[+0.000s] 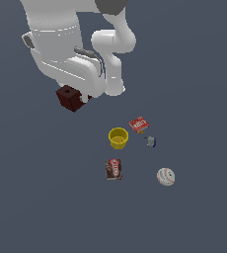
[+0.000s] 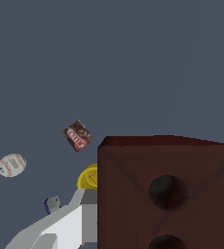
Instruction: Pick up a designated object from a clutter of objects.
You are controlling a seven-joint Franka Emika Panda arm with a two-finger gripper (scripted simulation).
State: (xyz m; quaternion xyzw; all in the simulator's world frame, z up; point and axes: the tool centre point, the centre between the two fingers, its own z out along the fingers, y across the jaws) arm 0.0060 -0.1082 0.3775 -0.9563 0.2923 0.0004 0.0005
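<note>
The dark red-brown brick block (image 1: 68, 98) with dark holes in its face sits between the jaws of my gripper (image 1: 76, 98), under the white hand, at the exterior view's left and apart from the clutter. In the wrist view the block (image 2: 165, 194) fills the near corner, and one grey finger (image 2: 87, 216) lies against its side. The other finger is hidden. The ground objects look small and far below in the wrist view, so the block is held above the ground.
On the grey ground lie a yellow cup (image 1: 118, 138), a red flat box (image 1: 138, 124), a tiny grey-blue piece (image 1: 150, 142), a brown-red labelled flat box (image 1: 113, 169) and a white baseball (image 1: 166, 176). The white arm (image 1: 61, 44) hangs over the exterior view's upper left.
</note>
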